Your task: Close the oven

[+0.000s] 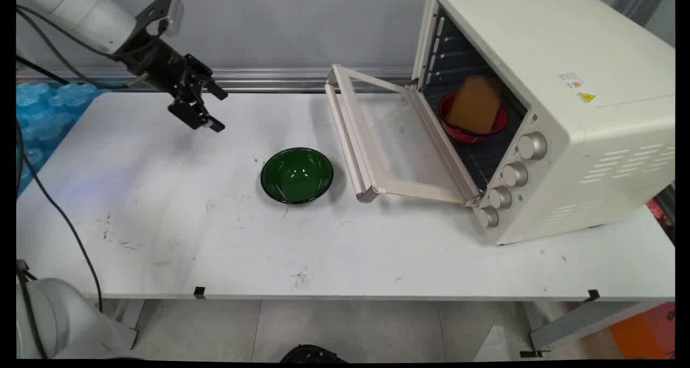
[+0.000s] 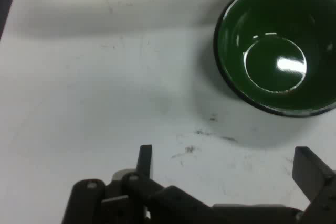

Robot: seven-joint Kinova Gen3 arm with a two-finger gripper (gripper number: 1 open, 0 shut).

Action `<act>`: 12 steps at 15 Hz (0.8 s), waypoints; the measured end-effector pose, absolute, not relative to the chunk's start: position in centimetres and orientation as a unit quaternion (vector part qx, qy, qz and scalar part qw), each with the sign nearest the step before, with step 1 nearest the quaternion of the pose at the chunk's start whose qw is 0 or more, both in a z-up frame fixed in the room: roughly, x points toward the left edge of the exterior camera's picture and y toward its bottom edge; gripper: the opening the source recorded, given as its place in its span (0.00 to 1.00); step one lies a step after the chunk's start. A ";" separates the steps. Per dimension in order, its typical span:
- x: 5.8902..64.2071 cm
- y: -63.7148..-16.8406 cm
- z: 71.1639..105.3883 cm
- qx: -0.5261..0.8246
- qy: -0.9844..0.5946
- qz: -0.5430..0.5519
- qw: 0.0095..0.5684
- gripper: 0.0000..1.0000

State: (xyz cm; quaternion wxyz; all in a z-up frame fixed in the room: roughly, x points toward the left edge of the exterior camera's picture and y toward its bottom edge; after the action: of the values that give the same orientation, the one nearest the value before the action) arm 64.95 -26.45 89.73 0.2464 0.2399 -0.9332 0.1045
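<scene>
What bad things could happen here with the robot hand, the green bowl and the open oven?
1. The oven door hangs open and sticks out over the table; the gripper, open and raised at the far left, might bump it if it swings that way.
2. The bread leans tilted in the red bowl inside the oven, so it may tip out.
3. The green bowl looks glossy, so it might slip if grabbed.
</scene>
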 end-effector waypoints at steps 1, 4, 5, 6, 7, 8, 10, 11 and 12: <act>64.6 -26.8 89.7 0.242 -0.933 0.105 0.246 1.00; 63.6 -27.5 89.7 0.248 -0.931 0.105 0.246 1.00; 63.0 -28.0 89.6 0.250 -0.930 0.106 0.247 1.00; 62.5 -28.4 89.5 0.252 -0.929 0.106 0.248 1.00; 61.9 -28.8 89.4 0.253 -0.928 0.106 0.251 1.00; 61.1 -29.4 89.3 0.255 -0.927 0.107 0.255 1.00; 59.9 -30.4 89.1 0.257 -0.924 0.107 0.264 1.00; 59.2 -30.9 88.9 0.258 -0.921 0.108 0.270 1.00; 58.6 -31.4 88.8 0.260 -0.919 0.108 0.275 1.00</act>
State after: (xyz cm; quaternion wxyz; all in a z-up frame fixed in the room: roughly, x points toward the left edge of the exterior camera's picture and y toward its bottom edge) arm 58.56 -31.35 88.78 0.2749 0.2597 -0.9194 0.1082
